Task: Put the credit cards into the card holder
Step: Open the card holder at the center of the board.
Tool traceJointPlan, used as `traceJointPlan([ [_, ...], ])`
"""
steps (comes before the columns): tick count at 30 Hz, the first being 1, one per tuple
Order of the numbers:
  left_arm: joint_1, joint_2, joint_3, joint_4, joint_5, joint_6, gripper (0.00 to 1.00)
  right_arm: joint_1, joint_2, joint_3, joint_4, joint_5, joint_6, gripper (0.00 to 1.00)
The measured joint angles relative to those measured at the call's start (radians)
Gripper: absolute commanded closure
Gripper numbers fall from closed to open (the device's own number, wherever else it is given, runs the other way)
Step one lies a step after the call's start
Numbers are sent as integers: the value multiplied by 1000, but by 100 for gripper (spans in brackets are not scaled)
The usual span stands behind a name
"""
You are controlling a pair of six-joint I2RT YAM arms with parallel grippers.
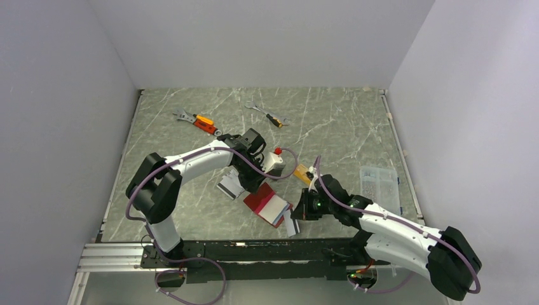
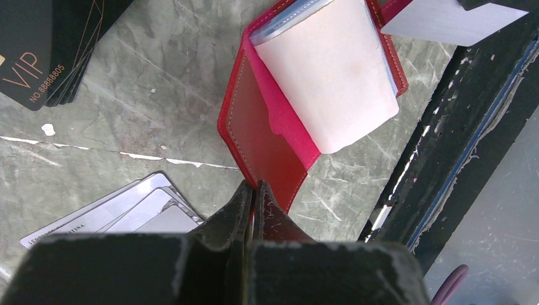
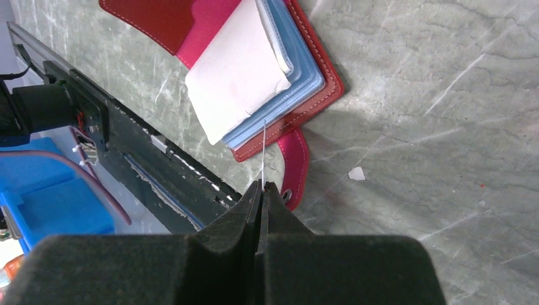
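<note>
The red card holder (image 1: 262, 202) (image 2: 267, 136) (image 3: 318, 89) lies open near the table's front edge, with a white sheet over its pale blue pockets. My left gripper (image 1: 252, 189) (image 2: 255, 185) is shut on the edge of its red cover flap. My right gripper (image 1: 296, 213) (image 3: 262, 184) is shut on a silver credit card (image 1: 292, 226) (image 2: 445, 22), seen edge-on in the right wrist view (image 3: 264, 149), its far end touching the edge of the blue pockets. More silver cards (image 2: 121, 210) (image 1: 229, 187) lie fanned left of the holder. Black VIP cards (image 2: 44, 51) lie beyond them. An orange-gold card (image 1: 304, 173) rests to the right.
Two wrenches (image 1: 198, 121) (image 1: 270, 117) lie at the back of the table. A clear plastic box (image 1: 379, 184) sits at the right. The black rail (image 3: 165, 171) (image 2: 457, 127) runs along the front edge just beside the holder. The holder's snap tab (image 3: 296, 165) points toward my right gripper.
</note>
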Motion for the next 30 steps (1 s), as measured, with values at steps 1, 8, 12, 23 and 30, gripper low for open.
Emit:
traceJointPlan([
  [1, 0, 0, 0, 0, 0, 0, 100, 0, 0, 5, -3, 0, 0, 100],
  [8, 0, 0, -1, 0, 0, 0, 100, 0, 0, 26, -5, -1, -8, 100],
  [12, 0, 0, -3, 0, 0, 0, 100, 0, 2, 26, -3, -1, -7, 100],
  [23, 0, 0, -5, 0, 0, 0, 100, 0, 80, 26, 58, -16, -6, 100],
  [30, 0, 0, -6, 1, 0, 0, 100, 0, 86, 26, 79, -22, -3, 100],
])
